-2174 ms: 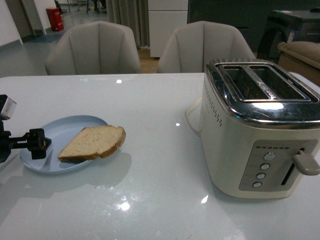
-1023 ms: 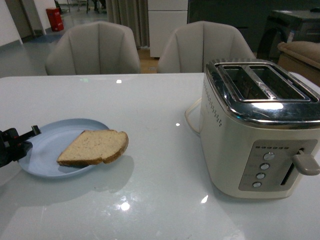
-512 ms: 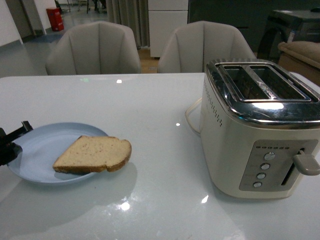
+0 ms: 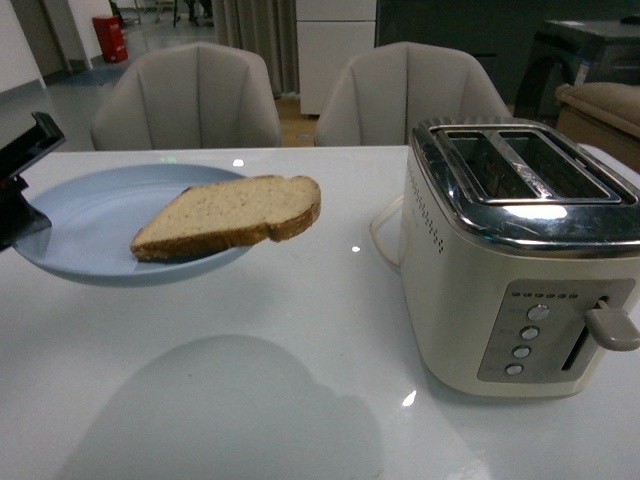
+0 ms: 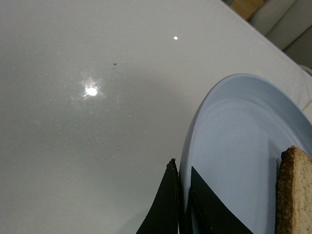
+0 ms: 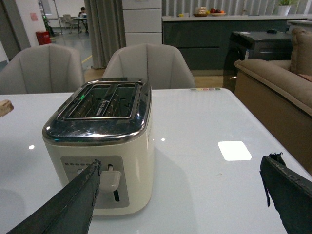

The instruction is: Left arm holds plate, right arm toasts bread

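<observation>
The left claw (image 4: pixel 24 186) is clamped on the left rim of the plate (image 4: pixel 88 195). The left wrist view shows one dark jaw above the rim and one below it. The plate hangs clear of the table (image 4: pixel 300 340), which carries its shadow, and sits roughly level at the left of the scene. The bread (image 4: pixel 236 212) lies across the plate's right half, and its rounded end juts past the rim toward the toaster (image 4: pixel 520 270).

The right claw (image 6: pixel 180 165) is spread wide and holds nothing. It is on the near side of the toaster, well apart from the slice.

The slice is probably light, soft and easily crushed, so a hard pinch in the crumb would likely dent or tear it. The darker crust looks firmer. The overhanging end seems the best place to take hold, since jaws can close above and below it without touching the plate.

The plate looks stiff and smooth, so the bread could slide if it tips. Because the plate is gripped at one edge only, a downward push on the far side might lever it in the jaws.
</observation>
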Tool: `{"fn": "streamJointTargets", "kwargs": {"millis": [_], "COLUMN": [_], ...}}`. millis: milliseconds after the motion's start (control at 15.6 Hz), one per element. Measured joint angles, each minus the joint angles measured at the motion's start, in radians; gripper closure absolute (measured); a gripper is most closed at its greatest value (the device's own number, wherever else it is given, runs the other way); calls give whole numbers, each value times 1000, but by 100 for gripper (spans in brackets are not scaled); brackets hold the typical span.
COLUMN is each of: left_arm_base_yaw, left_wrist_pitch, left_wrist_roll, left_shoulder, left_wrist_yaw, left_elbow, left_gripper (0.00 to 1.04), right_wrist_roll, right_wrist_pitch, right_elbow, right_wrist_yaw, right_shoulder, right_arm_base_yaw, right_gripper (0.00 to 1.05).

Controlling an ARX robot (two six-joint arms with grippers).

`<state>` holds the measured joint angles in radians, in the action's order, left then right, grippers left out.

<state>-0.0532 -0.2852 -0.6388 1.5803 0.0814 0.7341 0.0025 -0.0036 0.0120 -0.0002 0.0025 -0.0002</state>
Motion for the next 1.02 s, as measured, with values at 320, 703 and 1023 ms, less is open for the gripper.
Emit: {"fn": "streamJointTargets", "kwargs": {"millis": [320,703,1023], "left_arm_base_yaw": [-128,-210,-227], "left_wrist_pitch": [177,251,248], "left_wrist_roll": [-114,-126,-122], "left_shoulder": [-181,-202,-201], "left_wrist_yaw": [30,75,84], "left_elbow": [87,89,97], "left_gripper": [102,102,102], "right_wrist_roll": [0,0,0], "right_wrist_pitch": [0,0,0], "right_elbow": [0,0,0], "right_wrist_yaw": [0,0,0], "right_shoulder": [0,0,0], "right_arm_base_yaw": [0,0,0], "right_gripper": [6,6,6]}}
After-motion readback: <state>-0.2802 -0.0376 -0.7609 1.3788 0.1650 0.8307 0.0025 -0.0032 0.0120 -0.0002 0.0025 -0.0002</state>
